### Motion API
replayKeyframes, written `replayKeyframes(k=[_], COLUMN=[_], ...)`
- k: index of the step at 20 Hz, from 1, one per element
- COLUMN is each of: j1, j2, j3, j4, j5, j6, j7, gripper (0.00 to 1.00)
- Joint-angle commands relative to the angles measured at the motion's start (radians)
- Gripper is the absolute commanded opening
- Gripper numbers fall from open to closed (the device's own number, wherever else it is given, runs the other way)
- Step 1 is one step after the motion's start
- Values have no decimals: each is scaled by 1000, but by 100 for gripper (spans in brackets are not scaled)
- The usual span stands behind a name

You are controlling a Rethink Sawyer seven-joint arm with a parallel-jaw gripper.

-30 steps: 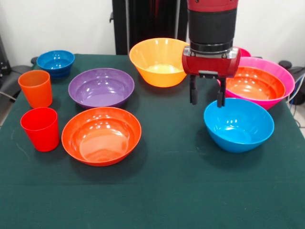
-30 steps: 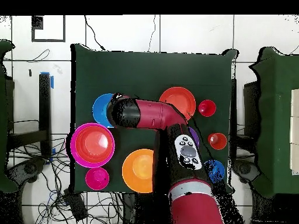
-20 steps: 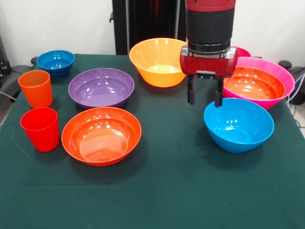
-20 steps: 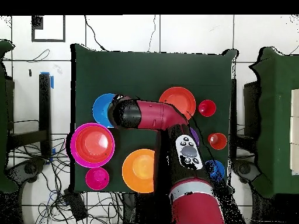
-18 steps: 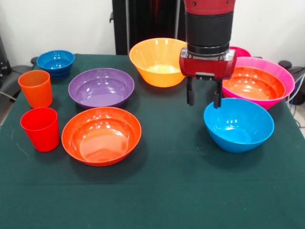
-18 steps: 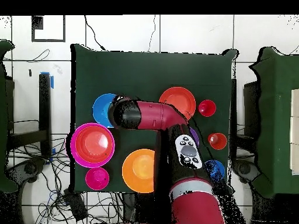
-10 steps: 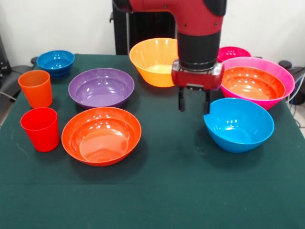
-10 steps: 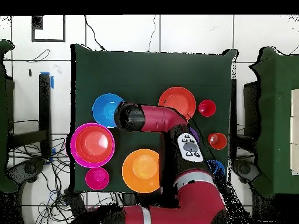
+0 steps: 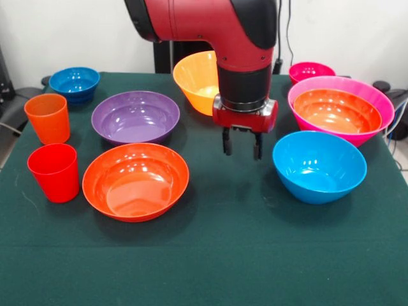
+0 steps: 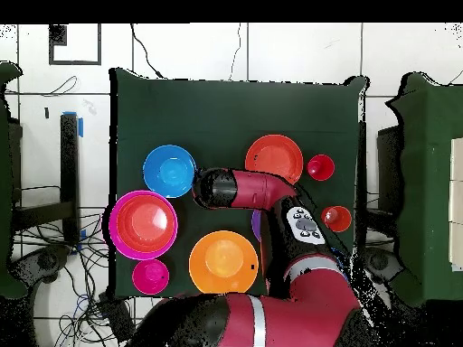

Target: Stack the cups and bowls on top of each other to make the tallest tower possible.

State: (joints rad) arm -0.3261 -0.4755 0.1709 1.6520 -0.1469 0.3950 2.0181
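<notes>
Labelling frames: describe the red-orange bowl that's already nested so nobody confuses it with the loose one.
Front view: find the large pink bowl at the table's right edge. The red-orange bowl sits inside it, just behind the blue bowl. Its twin lies alone on the cloth, beside the red cup.

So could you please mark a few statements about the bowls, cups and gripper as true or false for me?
1. A red-orange bowl sits nested inside the large pink bowl. True.
2. The gripper is shut on the rim of the blue bowl. False: it hangs open and empty over bare cloth, left of that bowl in the front view.
3. The red cup is stacked inside the orange cup. False: they stand apart, each upright on the table.
4. The purple bowl is empty. True.
5. The small blue bowl lies upside down. False: it stands open side up.
</notes>
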Motion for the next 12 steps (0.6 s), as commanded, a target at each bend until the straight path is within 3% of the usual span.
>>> replayKeyframes(k=[1,6,12], j1=[-23,-24,-6], j2=[41,-2,-133], j3=[137,160,155], j4=[6,19,18], j5=[-68,-51,-12], j6=[-40,8,184], j7=[-59,-42,-51], gripper=[100,100,100])
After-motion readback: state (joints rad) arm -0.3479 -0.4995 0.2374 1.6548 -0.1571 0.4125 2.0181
